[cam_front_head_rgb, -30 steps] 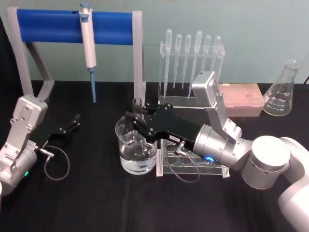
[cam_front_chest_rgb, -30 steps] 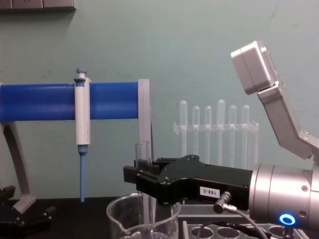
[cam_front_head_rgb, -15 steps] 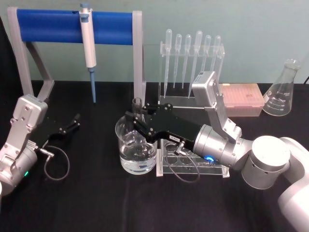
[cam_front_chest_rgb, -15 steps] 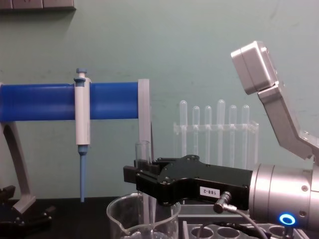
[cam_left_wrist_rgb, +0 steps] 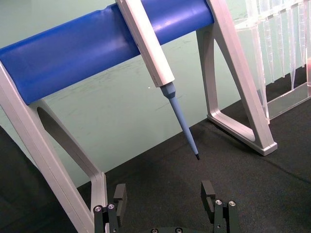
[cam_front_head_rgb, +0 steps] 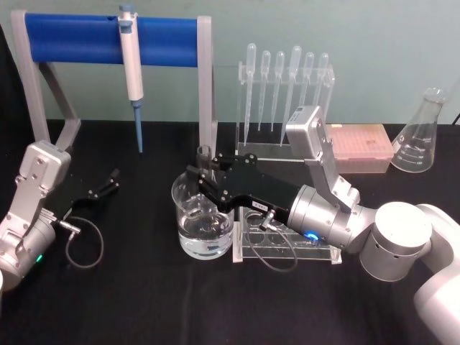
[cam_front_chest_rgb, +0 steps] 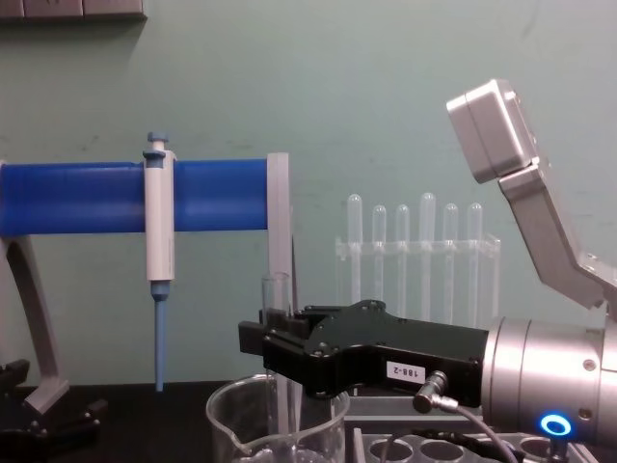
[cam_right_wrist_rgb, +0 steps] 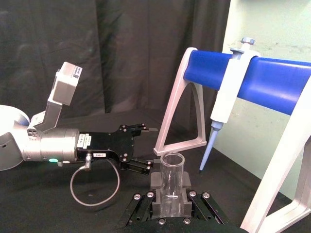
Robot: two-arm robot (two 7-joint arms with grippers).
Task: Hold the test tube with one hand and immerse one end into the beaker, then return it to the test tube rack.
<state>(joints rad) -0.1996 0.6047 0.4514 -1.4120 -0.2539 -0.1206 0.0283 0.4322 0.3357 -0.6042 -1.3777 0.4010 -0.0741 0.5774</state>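
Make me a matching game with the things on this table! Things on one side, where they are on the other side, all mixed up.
Things:
1. test tube
2. pipettor
3. flask
4. left tool

Places:
A. standing at the far right of the table
B. hanging on the blue bar
C. open, low over the table's left side
D. pinched by the right tool, lower end inside the beaker

Pairs: 1-D, 2-B, 3-A, 4-C
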